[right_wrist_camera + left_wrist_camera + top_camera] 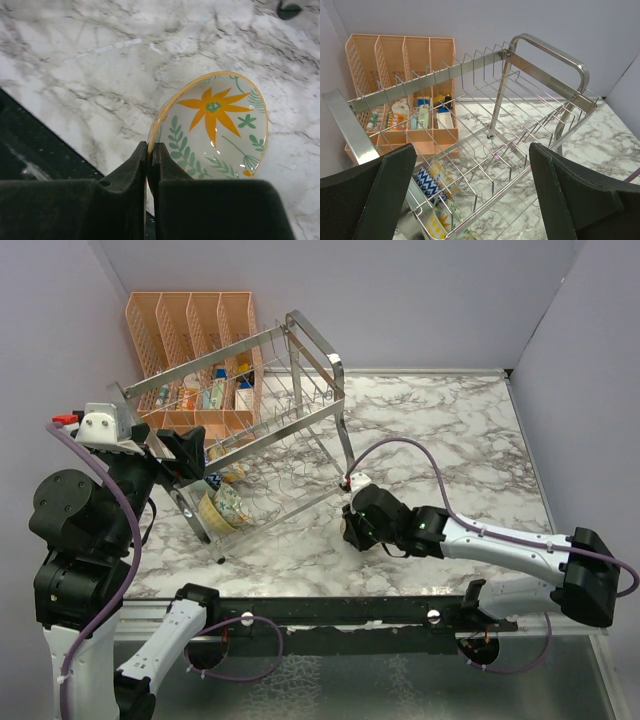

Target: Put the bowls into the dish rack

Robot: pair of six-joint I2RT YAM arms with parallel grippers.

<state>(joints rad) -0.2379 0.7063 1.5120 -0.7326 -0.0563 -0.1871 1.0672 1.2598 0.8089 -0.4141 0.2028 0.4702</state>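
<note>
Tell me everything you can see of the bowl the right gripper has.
The bowl is small, round, glossy, ceramic-looking: cream inside, orange-yellow rim, a painted orange flower with green centre and green leaf sprigs. It is tipped on edge, inside facing the wrist camera, above the marble table. The right gripper pinches its rim at lower left; contact with the table cannot be told.

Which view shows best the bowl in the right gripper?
Right wrist: the orange-flower bowl is close, its rim pinched by the right gripper. In the top view the arm hides it; the left wrist view misses it.
</note>
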